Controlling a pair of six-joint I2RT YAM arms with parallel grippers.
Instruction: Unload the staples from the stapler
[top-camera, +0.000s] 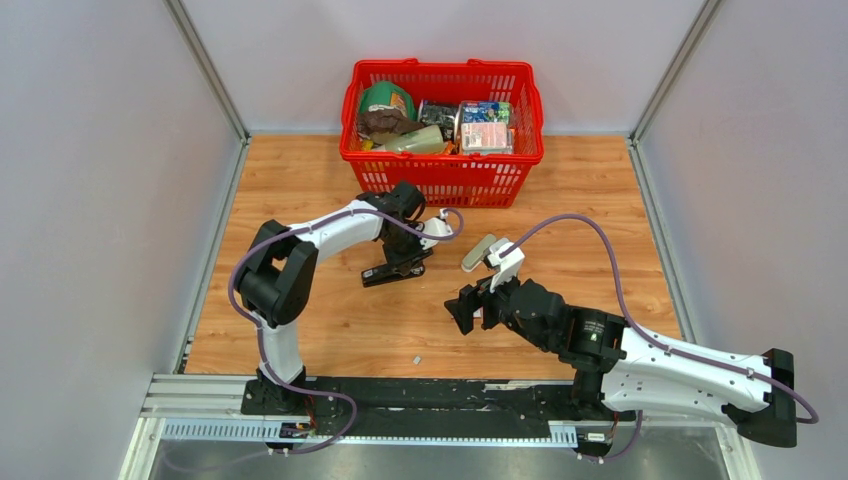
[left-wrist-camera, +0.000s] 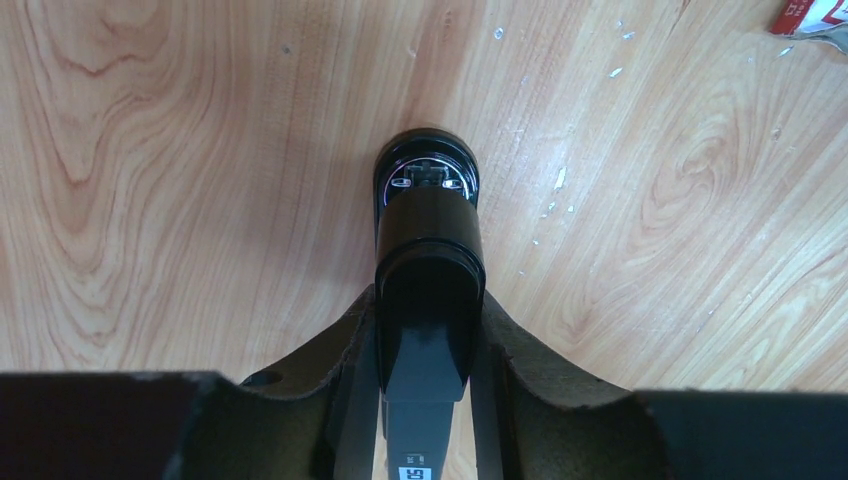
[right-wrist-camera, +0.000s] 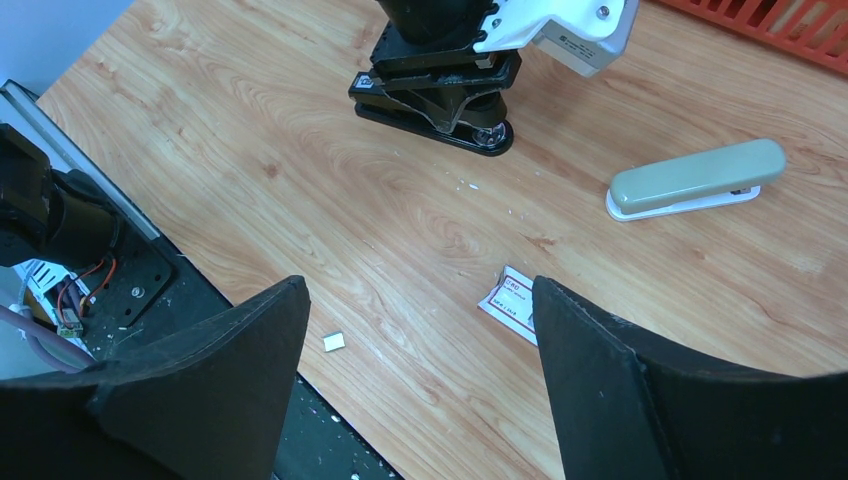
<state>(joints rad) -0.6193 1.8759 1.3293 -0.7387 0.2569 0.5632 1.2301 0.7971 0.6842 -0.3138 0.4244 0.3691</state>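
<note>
The stapler (top-camera: 397, 270) lies on table (top-camera: 320, 330) near red basket (top-camera: 450, 180); left gripper (left-wrist-camera: 428, 330) clamped across its body, right gripper (right-wrist-camera: 418, 300) spread wide, empty. Judged rigid, light, smooth-sided, so slippery; hold mid-body, across flat sides.

Two staplers sit on the surface: one black stapler (top-camera: 384, 274) and one pale olive stapler (top-camera: 478, 252). There is one red basket (top-camera: 440, 182), its packaged goods too jumbled to count. One small labelled box (right-wrist-camera: 515, 303) and one white scrap (right-wrist-camera: 334, 342) complete the surface. Arms number two: left arm (top-camera: 330, 228), right arm (top-camera: 660, 365).
</note>
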